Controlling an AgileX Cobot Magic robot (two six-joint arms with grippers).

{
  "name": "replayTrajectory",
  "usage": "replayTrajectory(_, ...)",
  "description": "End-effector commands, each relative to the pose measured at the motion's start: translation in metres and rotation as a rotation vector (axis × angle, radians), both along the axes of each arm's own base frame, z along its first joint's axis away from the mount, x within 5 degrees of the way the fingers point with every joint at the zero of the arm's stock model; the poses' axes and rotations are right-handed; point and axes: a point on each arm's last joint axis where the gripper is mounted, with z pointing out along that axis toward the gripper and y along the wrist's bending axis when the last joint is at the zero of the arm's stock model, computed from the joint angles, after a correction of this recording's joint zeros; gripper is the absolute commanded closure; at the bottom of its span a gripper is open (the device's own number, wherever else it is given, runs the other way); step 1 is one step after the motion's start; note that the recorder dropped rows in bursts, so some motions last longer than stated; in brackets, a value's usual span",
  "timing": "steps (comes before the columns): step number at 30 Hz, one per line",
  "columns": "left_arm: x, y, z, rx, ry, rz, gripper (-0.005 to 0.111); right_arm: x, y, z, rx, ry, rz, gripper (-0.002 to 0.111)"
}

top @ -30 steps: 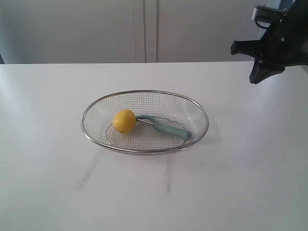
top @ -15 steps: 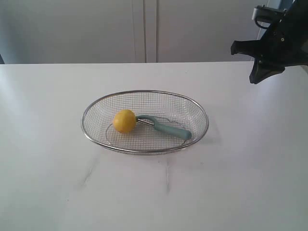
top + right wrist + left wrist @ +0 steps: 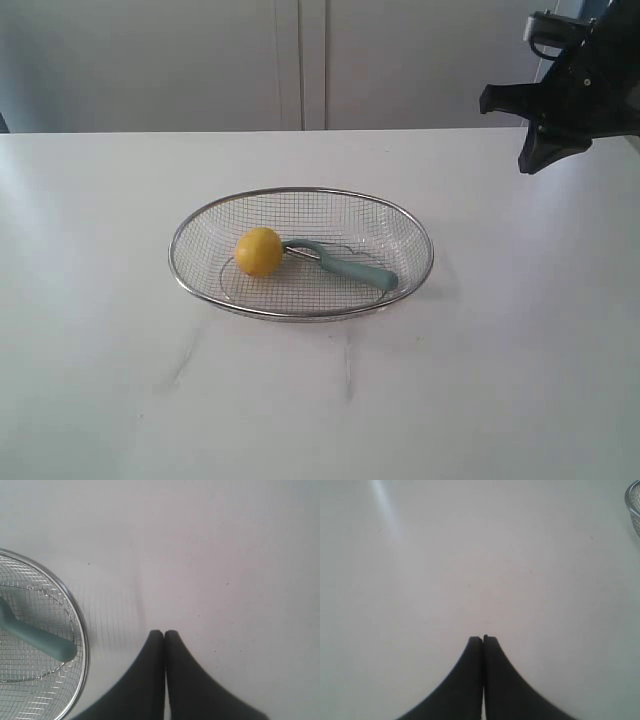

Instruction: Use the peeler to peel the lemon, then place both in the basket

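The wire-mesh basket point(image 3: 300, 193) rests in the middle of the white table. Inside it lies the yellow lemon point(image 3: 259, 251), with the teal peeler point(image 3: 350, 266) beside it, head against the lemon and handle pointing right. My right gripper point(image 3: 537, 158) hangs shut and empty, high above the table's far right, well away from the basket. In the right wrist view its shut fingertips point(image 3: 164, 632) sit over bare table, next to the basket rim point(image 3: 75, 611) and the peeler handle point(image 3: 42, 640). My left gripper point(image 3: 483, 639) is shut and empty over bare table; the basket rim point(image 3: 633, 505) barely shows.
The white tabletop point(image 3: 120, 380) spreads wide on every side of the basket. A pale wall with panel seams point(image 3: 302, 60) stands behind the table's far edge.
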Motion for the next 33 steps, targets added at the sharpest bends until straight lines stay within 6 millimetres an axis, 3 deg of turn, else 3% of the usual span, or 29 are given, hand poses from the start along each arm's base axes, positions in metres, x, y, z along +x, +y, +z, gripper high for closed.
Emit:
replayTrajectory(1, 0.0, 0.0, -0.001, -0.004, -0.003, 0.002, 0.107, -0.001, -0.004, 0.008, 0.001, -0.031, -0.011, 0.108)
replayTrajectory(22, 0.0, 0.0, -0.001, -0.004, -0.003, 0.002, 0.107, -0.001, -0.004, 0.01, 0.003, -0.041, -0.013, 0.108)
replayTrajectory(33, 0.0, 0.0, -0.001, -0.004, -0.003, 0.002, 0.107, -0.014, -0.004, 0.04, 0.006, -0.125, -0.012, 0.108)
